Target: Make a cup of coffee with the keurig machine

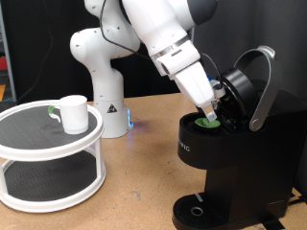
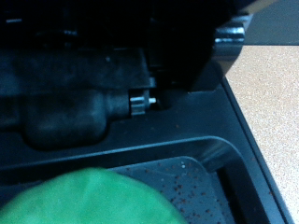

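The gripper [image 1: 213, 108] dips into the open coffee machine [image 1: 225, 153] at the table's right edge, just above a green pod [image 1: 207, 122]; whether it is clenched I cannot tell. The raised lid [image 1: 251, 84] crowds it. The cup [image 1: 74, 112] sits well apart on a white stand [image 1: 50, 158] at the left edge

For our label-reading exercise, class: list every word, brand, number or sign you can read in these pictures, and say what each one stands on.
Pale lettering runs horizontally across the upper front of the boxy matte black keurig machine: too small and blurred to read in full.
Plain white ceramic cup on the round white two-tier stand: no text.
Green-topped pod at the gripper: no text visible.
Wrist view: no text.
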